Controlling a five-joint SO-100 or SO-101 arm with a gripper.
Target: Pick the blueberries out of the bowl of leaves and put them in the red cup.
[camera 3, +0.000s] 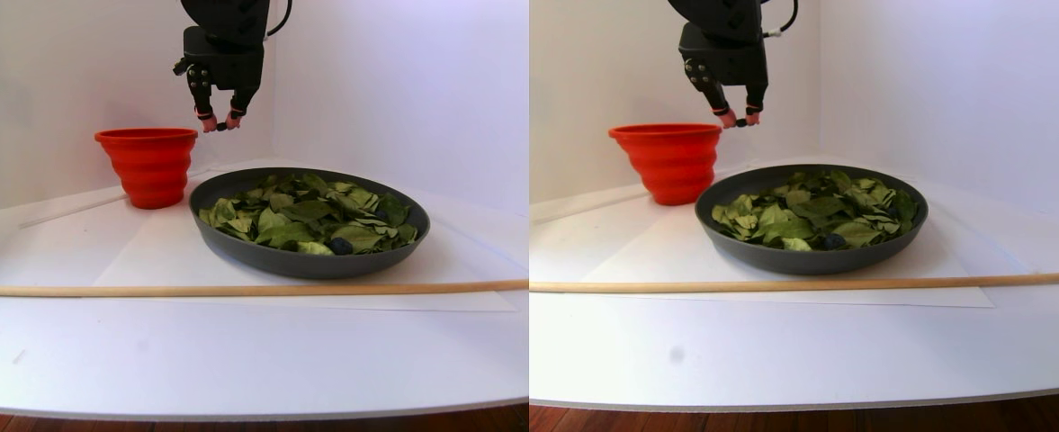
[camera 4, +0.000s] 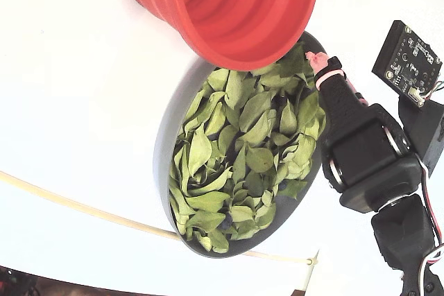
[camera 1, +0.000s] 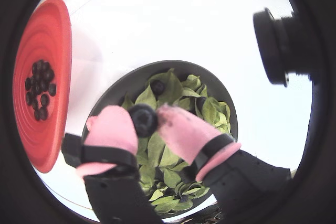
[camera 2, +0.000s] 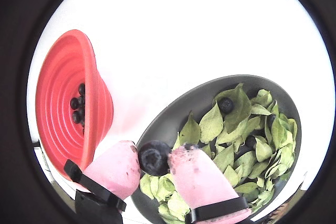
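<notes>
gripper (camera 2: pixel 155 158) pinching one blueberry (camera 2: pixel 154 157) above bowl (camera 2: pixel 173 114) | red cup (camera 2: pixel 63 98) at ten o'clock | carry level, centre over cup mouth, then release low

A lab-like test booth: plain white walls (camera 3: pixel 403 81) and tabletop (camera 3: pixel 223 351).

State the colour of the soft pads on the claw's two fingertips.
Pink pads, seen best in a wrist view, pinching a blueberry.
</notes>
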